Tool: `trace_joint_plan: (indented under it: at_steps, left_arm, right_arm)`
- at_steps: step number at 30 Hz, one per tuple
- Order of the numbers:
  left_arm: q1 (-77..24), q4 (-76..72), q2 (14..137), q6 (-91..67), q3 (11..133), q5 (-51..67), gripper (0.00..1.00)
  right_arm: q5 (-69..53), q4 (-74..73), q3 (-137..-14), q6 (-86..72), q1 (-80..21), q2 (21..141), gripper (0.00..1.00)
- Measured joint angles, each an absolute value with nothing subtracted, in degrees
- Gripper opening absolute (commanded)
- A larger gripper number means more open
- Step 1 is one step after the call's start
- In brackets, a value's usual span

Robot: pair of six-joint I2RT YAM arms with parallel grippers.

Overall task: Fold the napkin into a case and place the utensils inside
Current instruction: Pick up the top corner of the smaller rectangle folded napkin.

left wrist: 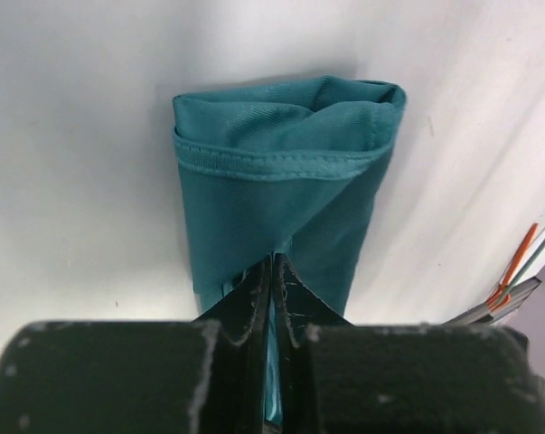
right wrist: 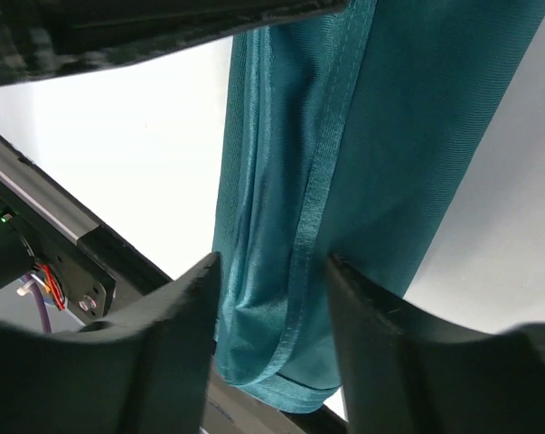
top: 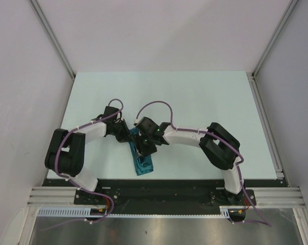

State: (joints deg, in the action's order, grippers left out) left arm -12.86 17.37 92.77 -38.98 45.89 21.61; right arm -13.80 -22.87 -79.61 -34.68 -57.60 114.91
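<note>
Lying as a narrow folded strip on the table (top: 194,102), the napkin (top: 142,164) had its long axis running from a far end between the two wrists down to a near end close to the table's front edge, slanted a little to the right. The left gripper (top: 124,133) sat at the far end. In its wrist view the jaws were pressed together on a pinch of the teal cloth (left wrist: 272,199), which stretched straight away from the fingertips to a hemmed, slightly gaping end. The right gripper (top: 143,148) hung over the middle of the strip, reaching in from the right with its forearm low and nearly level. Its fingers (right wrist: 195,298) stood apart in the wrist view, with the cloth (right wrist: 389,136) passing lengthwise between and under them; no pinch showed there. So the strip lay in line with the left jaws and directly beneath the right ones, and both arms were about equally near it.

No utensil could be made out in any view, so the filling step seemed not yet begun. Judged from this, the left arm was anchoring one end while the right was free. Any coming move would probably turn on the right jaws meeting the strip along its length without dragging it out of the left's hold.
</note>
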Motion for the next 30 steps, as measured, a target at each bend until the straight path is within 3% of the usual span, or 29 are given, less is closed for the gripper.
trace_joint_plan:
  at_steps: [5,10,21,27,30]
  left_arm:
    - [-10.79,20.1,88.2,-38.98,46.52,21.89,0.15]
    - [-2.28,23.27,81.01,-38.81,47.33,23.03,0.16]
    - [16.73,33.15,72.75,-36.8,48.07,23.35,0.06]
    - [18.57,35.53,72.75,-37.06,48.77,22.79,0.03]
    - [18.57,35.55,72.73,-37.12,48.86,23.42,0.02]
  right_arm:
    - [-12.34,-23.24,-79.77,-34.04,-58.3,114.91,0.65]
    - [-9.85,-25.19,-82.7,-32.88,-59.72,116.46,0.67]
    - [2.98,-33.98,-91.94,-33.54,-64.58,121.64,0.58]
    - [10.07,-38.13,-95.57,-35.0,-66.74,123.94,0.54]
    - [12.23,-39.72,-96.99,-35.57,-67.46,124.88,0.47]
